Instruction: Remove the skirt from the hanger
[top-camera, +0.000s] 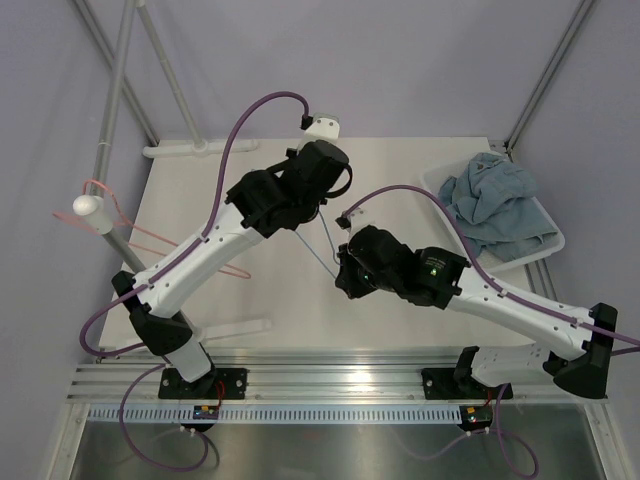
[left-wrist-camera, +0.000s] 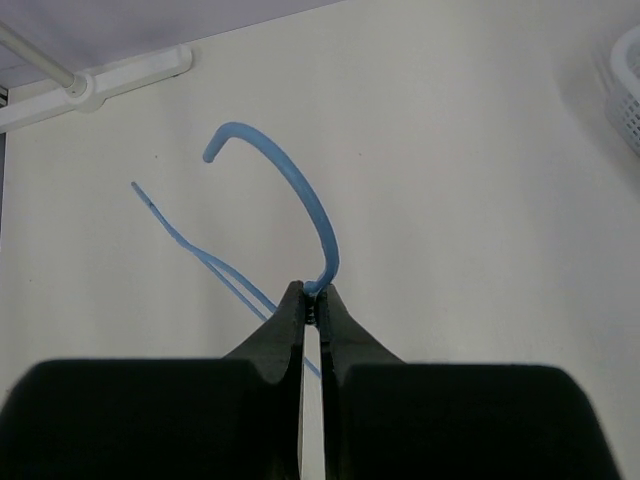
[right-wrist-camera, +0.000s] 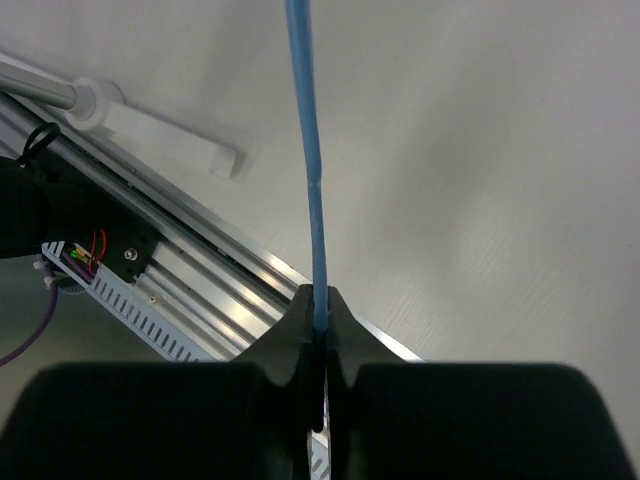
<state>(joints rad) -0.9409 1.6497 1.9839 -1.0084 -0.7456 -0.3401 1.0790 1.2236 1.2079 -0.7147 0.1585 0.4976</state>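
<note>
Job looks unfinished: the grey-blue cloth skirt (top-camera: 495, 205) sits in the white plastic basket (top-camera: 545, 250) upper right, while left gripper (left-wrist-camera: 312, 300) and right gripper (right-wrist-camera: 318, 300) both clamp the bare blue wire hanger (left-wrist-camera: 300, 190).

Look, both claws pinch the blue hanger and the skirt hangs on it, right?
No. The left claw and right claw do pinch the blue hanger, but the skirt lies in the white basket, as the top view shows.

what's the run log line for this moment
left jaws: shut on blue hanger by hook | right jaws: shut on its wire | skirt: off hanger, in basket
</note>
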